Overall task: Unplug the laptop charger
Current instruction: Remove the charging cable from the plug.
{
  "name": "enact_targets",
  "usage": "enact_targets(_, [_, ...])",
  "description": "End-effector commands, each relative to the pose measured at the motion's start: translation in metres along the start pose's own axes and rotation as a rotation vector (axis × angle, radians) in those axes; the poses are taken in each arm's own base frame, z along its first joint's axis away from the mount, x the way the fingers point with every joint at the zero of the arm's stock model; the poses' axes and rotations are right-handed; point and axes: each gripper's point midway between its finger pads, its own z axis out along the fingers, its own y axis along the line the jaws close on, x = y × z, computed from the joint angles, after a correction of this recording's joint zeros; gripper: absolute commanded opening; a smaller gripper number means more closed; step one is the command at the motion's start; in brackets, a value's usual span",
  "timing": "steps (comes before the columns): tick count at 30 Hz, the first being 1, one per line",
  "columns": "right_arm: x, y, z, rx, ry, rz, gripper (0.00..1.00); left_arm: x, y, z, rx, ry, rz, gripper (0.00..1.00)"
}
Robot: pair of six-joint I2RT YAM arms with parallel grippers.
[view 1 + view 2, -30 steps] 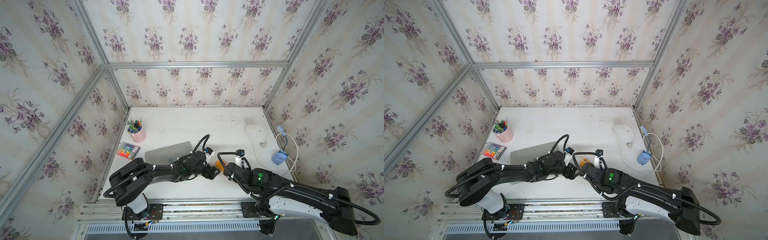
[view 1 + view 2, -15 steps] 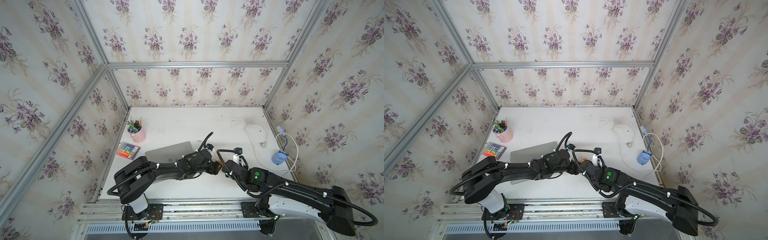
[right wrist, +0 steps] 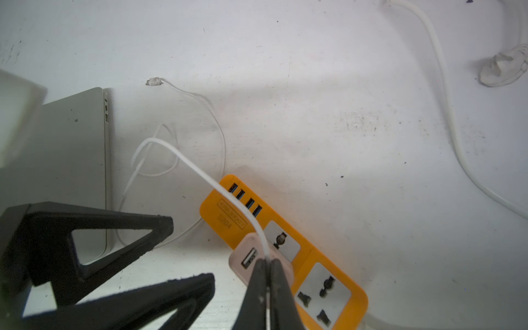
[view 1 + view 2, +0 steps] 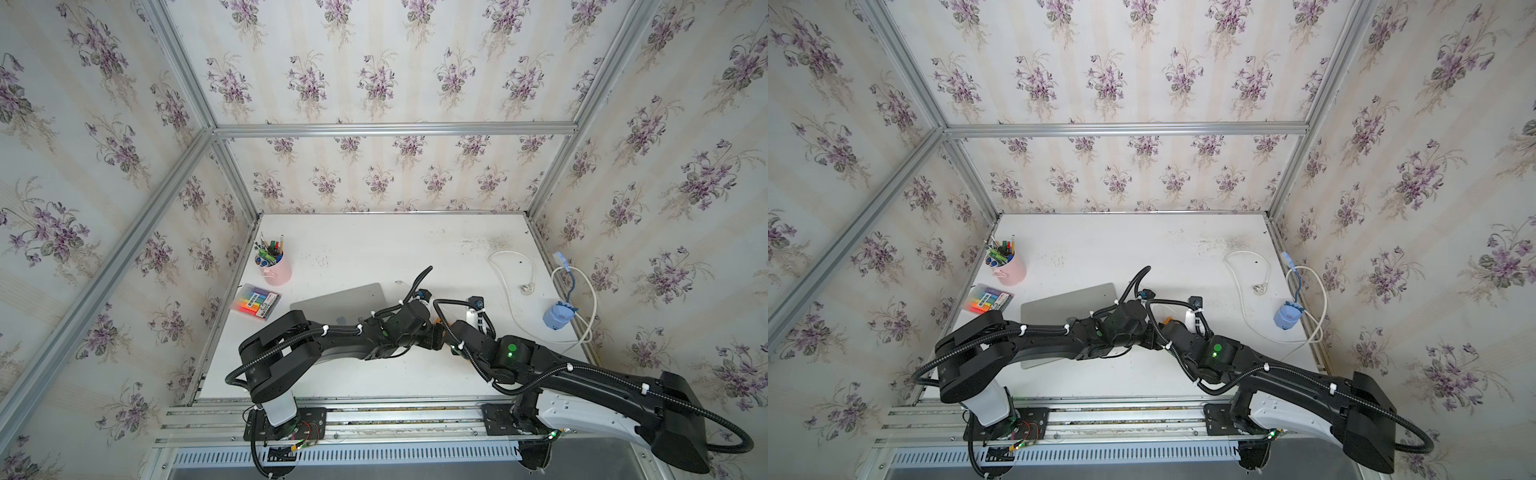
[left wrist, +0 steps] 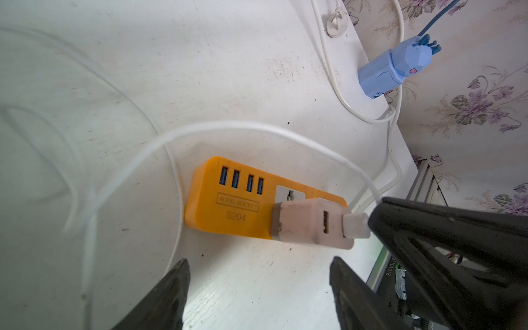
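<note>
Right wrist view: the right hand (image 3: 268, 274) is pinched tight on the laptop charger (image 3: 251, 257) cable at its cube, plugged into the orange power strip (image 3: 285, 248) beside the laptop (image 3: 71, 160). Left hand (image 5: 257, 291) hovers nearby, half-spread, holding nothing.

One silver laptop (image 4: 340, 301) lay on the table. One orange power strip (image 5: 228, 208) showed four blue USB ports and two grey mains sockets, counted in the right wrist view. One pinkish-beige laptop charger (image 5: 311, 225) sat plugged in it, with one thin white cable (image 3: 205, 177). One pink pen cup (image 4: 276, 270) held several pens, too small to count. There was one pack of coloured markers (image 4: 255, 301), one blue figure-shaped adapter (image 5: 397, 70), and one thick white cord (image 4: 509, 291) ending in one round plug. Two black arms worked above, each with one gripper.
</note>
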Motion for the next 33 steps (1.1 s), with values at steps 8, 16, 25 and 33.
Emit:
enact_targets(8, [0.004,0.003,0.000,-0.027,0.015,0.005,0.00,-0.008,-0.011,0.012,0.033,-0.029,-0.037,0.76])
enact_targets(16, [0.004,-0.002,-0.005,-0.034,0.014,0.013,0.00,-0.012,-0.007,0.015,0.011,-0.048,-0.040,0.76])
enact_targets(25, [0.008,-0.003,-0.002,-0.037,0.019,0.016,0.00,-0.006,-0.001,0.020,-0.033,-0.007,-0.049,0.73])
enact_targets(33, [0.006,-0.001,-0.003,-0.045,0.011,0.018,0.00,0.005,0.006,0.027,-0.068,0.052,-0.053,0.65])
